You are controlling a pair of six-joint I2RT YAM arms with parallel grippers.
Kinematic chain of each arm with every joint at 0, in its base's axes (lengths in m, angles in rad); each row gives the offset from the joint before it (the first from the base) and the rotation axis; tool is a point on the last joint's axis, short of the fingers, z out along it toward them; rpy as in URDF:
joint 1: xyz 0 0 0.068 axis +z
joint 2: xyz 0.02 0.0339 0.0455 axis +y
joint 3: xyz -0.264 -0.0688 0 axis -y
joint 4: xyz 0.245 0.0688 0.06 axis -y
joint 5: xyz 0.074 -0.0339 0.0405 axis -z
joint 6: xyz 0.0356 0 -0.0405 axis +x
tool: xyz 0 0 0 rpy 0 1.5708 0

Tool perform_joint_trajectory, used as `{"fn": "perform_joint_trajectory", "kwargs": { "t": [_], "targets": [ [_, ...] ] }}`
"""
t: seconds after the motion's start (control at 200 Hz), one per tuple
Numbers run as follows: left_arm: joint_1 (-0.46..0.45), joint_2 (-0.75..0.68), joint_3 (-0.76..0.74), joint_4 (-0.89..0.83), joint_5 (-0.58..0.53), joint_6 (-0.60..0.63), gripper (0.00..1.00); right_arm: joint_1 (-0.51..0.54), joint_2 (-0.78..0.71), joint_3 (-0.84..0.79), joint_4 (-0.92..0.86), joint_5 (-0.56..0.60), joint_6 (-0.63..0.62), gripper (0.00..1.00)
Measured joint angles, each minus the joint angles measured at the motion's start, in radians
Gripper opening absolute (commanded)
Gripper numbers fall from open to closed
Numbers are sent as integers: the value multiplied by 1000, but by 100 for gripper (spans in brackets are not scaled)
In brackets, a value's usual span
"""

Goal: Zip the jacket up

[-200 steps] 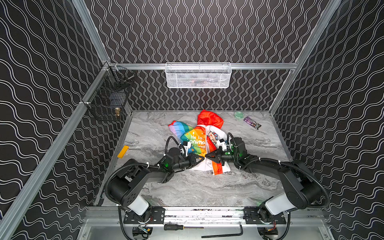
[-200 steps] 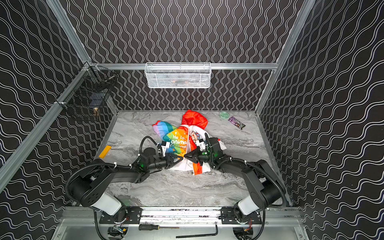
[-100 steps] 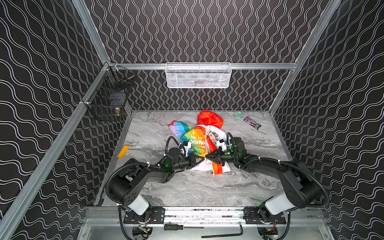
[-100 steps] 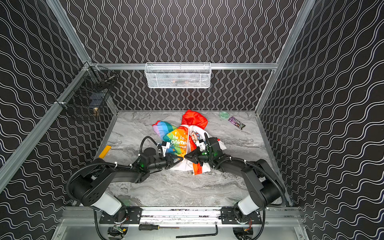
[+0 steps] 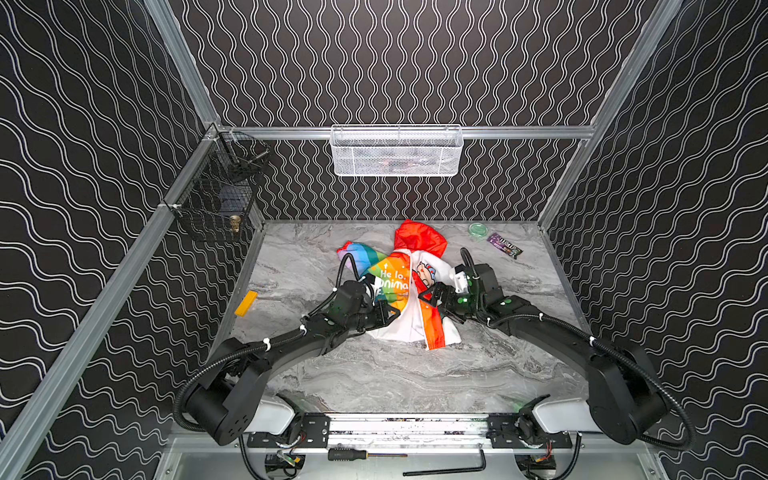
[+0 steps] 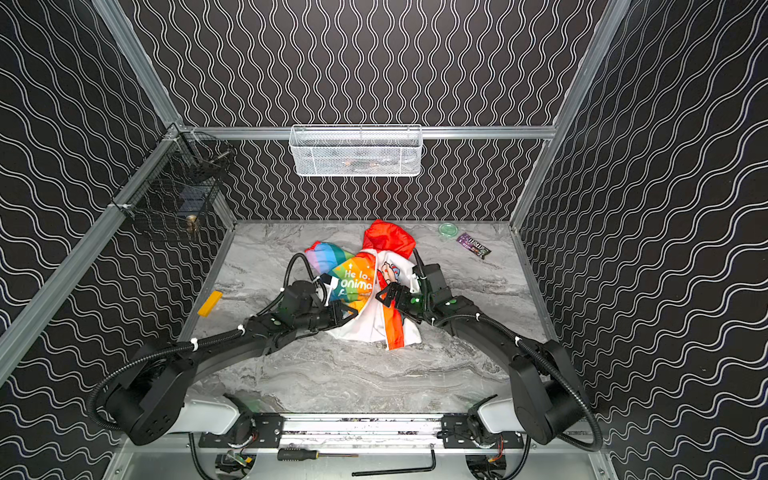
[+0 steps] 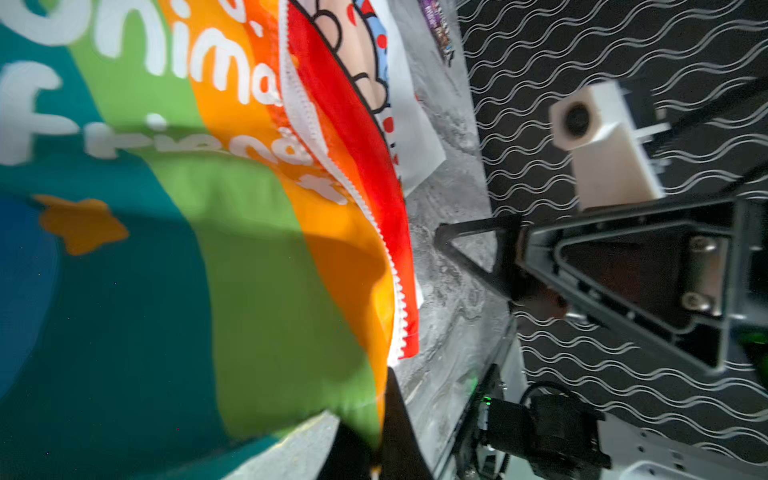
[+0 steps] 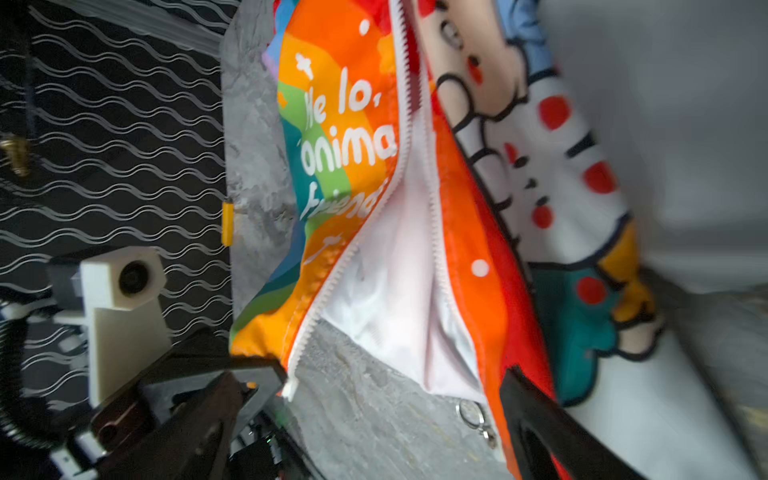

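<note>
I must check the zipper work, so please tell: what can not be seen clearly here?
Zipper pull: right wrist view, motion blur; its slider is unclear.
Rest of the jacket: left wrist view, cut off by picture edges.
Basket contents: both top views, mesh hides them, too small.
Purple wrapper print: both top views, too small.

Jacket (image 5: 390, 282): one.
Grippers: two, left gripper (image 5: 391, 316) and right gripper (image 5: 428, 295).
Baskets: two, white basket (image 5: 397, 151) and black basket (image 5: 220, 195).
Yellow block (image 5: 246, 303): one.
Green lid (image 5: 478, 230): one.
Wrapper (image 5: 504, 245): one.
Screwdriver (image 5: 347, 455): one.
Hex key (image 5: 444, 470): one.
</note>
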Motion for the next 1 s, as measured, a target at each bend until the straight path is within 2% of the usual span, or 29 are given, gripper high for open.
{"fn": "perform_joint_trajectory", "kwargs": {
  "t": [0.13,0.285,0.52,0.631,0.696,0.761,0.851,1.001],
  "targets": [
    [0,-32,48,-131,-77,77,0,-5,-30,53,-97,153,-57,99],
    [0,-98,65,-212,-201,132,0,-23,-66,62,-114,242,-109,99],
    [2,-149,64,-225,-398,193,0,-30,-261,-113,26,386,-99,99],
    [3,-166,23,-186,-467,203,0,-77,-291,-111,33,432,-69,99],
    [6,-175,-10,-151,-478,220,0,-117,-269,-66,5,435,-55,98],
    [10,-170,-19,-133,-480,222,0,-142,-239,-25,-13,417,-59,89],
    [24,-127,18,-130,-475,222,0,-148,-203,-7,-31,343,-77,80],
    [31,-54,68,-144,-444,203,0,-152,-168,-31,-43,201,-82,72]
  ]
}}
